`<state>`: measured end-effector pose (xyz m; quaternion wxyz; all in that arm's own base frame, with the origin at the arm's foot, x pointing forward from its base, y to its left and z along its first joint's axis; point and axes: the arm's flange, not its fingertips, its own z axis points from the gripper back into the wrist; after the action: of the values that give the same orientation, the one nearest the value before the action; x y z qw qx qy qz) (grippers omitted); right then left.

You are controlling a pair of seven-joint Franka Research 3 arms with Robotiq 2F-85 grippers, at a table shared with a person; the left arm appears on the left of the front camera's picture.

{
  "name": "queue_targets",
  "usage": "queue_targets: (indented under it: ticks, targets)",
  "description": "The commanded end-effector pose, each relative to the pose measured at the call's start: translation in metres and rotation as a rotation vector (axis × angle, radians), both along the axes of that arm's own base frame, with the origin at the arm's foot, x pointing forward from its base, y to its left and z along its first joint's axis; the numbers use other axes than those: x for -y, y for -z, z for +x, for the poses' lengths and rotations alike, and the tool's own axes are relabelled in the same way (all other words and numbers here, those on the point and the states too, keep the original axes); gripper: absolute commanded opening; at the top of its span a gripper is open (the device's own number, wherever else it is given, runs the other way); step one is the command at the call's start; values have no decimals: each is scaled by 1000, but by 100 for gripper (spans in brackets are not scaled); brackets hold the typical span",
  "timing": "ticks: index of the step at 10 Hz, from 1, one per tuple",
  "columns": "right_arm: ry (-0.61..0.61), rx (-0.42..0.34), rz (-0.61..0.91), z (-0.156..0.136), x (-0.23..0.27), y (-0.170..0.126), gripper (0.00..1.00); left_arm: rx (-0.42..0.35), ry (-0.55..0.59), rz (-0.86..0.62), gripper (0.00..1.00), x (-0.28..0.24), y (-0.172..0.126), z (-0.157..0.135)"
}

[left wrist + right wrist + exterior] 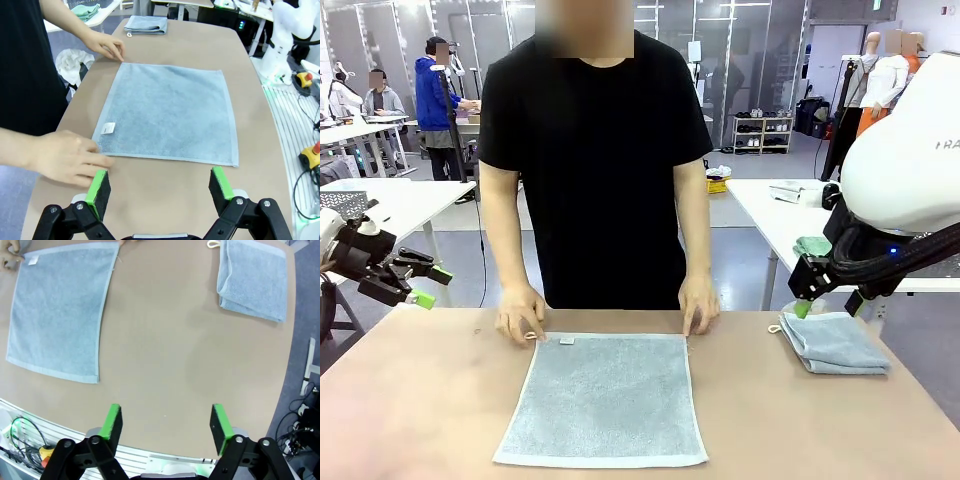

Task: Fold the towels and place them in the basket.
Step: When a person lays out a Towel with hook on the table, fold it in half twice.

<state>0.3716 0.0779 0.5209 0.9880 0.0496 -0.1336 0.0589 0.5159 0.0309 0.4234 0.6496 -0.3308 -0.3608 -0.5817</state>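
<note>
Spread flat near the middle, the unfolded towel (603,398) is pinned at its far corners by the person's hands (520,315), likely readying a fold, while the folded towel (835,343) lies at right and the left gripper (430,286) and right gripper (166,419) hang wide open, empty.

I've got a towel (603,398) spread flat in the middle of the table (420,400). The person pins its far corners, one hand (522,315) by the small white loop (530,335), the other hand (699,303) opposite. A folded towel (835,342) lies to the right. My left gripper (425,285) hovers at the table's left edge with its jaws apart. My right gripper (828,305) hangs wide high above bare table.
</note>
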Motion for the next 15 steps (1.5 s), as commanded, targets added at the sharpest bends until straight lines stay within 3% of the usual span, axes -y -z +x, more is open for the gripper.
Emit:
queue_targets:
  ticks: [1,3,6,9,10,12,15]
  targets:
    - [-49,-1,-19,-5,-6,-8,100,6,19,-7,100,0,-6,-4]
    - [-182,55,-73,-17,-29,-21,100,12,2,82,100,17,-26,-16]
    - [-539,118,-173,-31,-87,-32,100,36,40,301,100,78,-70,-46]
    - [-791,156,-246,-51,-136,-26,100,48,81,477,100,139,-82,-76]
    - [-809,159,-266,-55,-145,-23,100,75,49,543,100,151,-81,-84]
    - [-817,158,-281,-56,-152,-21,100,53,3,574,100,162,-77,-88]
    - [-803,134,-253,-63,-154,-24,100,68,57,543,100,165,-81,-85]
